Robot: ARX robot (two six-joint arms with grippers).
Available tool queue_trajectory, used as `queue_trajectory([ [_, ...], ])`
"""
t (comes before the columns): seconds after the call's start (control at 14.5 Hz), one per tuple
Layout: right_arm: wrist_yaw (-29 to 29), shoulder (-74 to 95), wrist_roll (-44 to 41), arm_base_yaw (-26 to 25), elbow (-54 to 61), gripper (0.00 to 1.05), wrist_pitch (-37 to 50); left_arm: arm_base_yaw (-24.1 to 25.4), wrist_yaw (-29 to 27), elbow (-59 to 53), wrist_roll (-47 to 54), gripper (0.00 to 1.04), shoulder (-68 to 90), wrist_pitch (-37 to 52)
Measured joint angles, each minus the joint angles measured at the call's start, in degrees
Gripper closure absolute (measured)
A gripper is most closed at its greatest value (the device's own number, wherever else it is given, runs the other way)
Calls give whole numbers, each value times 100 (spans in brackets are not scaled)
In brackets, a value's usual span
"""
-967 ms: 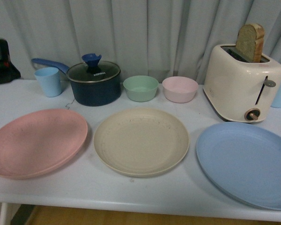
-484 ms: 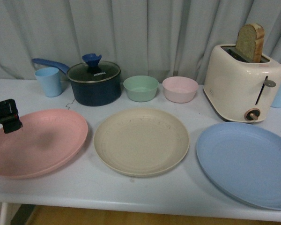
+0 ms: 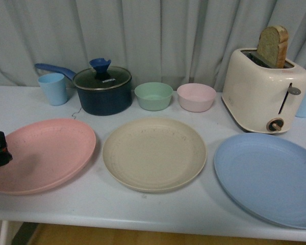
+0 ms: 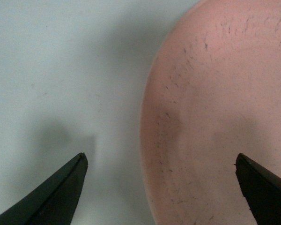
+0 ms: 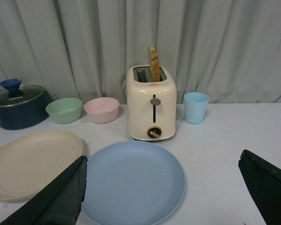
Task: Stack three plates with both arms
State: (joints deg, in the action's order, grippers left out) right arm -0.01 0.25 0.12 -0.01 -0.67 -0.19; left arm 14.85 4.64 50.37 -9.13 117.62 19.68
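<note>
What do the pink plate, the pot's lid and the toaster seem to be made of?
The pink plate is probably plastic, matte: a dull surface with small dark specks and faint ridges, no glare. The lid is likely glass, see-through, with a bright rim that looks metal. The toaster has a cream shell with a soft sheen; painted metal or plastic, I cannot tell.

Staged kitchen setup, prob. a lab/demo bench: plain white table w/ grey curtain as backdrop. Kitchenware laid out: cream toaster w/ bread slice at 2 o'clock, dark-blue saucepan w/ glass lid at 11, green bowl & pink bowl at 12, light-blue cup at 10. Front row: pink plate at 8, beige plate centre, blue plate at 4.
</note>
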Motion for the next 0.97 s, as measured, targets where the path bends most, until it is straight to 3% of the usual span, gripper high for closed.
queue_trajectory([
  [0.55, 2, 0, 0, 0, 0, 6, 0, -17, -243, -35, 168, 95, 146, 74],
  [0.69, 0, 0, 0, 0, 0, 6, -2, 107, -162, -15, 125, 102, -72, -37],
  [0.97, 2, 0, 0, 0, 0, 6, 0, 575, -234, 4, 474, 102, -1010, -577],
])
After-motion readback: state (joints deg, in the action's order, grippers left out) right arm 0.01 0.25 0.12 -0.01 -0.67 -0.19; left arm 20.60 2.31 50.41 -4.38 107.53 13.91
